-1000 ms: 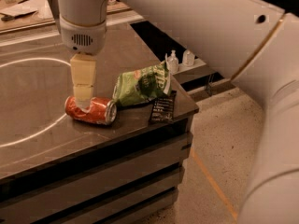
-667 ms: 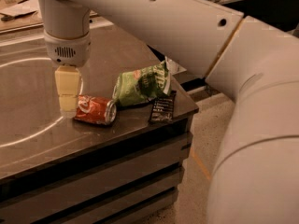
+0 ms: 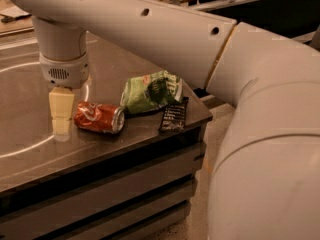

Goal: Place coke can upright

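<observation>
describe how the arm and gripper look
The arm is thick, off-white tubes with small dark round holes and a tan seam at one joint. Its cylindrical wrist has a dotted grille. The gripper, beside the coke can, is pale yellow and blocky.

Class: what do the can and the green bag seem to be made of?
Coke can, lying on its side beside the gripper: likely aluminium, with glossy red paint and a silver end. Green bag: probably plastic film, crinkled and shiny.
</observation>
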Action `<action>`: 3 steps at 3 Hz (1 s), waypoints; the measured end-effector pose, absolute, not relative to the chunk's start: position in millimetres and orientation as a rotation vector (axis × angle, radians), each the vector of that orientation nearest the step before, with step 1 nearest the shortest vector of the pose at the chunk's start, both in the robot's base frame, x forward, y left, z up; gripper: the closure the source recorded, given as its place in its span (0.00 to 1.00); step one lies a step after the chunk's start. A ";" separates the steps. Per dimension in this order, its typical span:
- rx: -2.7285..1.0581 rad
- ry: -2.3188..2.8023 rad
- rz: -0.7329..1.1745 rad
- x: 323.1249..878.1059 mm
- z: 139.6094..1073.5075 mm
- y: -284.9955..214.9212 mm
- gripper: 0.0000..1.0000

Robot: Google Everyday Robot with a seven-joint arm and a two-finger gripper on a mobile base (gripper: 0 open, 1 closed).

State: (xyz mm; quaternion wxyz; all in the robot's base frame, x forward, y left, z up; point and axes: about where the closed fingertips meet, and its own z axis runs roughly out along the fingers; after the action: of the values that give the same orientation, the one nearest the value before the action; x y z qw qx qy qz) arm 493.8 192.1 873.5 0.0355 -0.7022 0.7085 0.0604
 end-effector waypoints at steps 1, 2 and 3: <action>-2.110 2.253 0.179 487.4 860.9 189.4 0.18; -2.080 2.297 0.161 484.1 854.0 186.2 0.41; -2.081 2.304 0.153 484.1 850.9 187.1 0.65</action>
State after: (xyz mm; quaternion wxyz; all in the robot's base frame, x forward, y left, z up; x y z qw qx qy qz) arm 484.1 187.1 850.9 0.0168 -0.6693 0.7411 0.0494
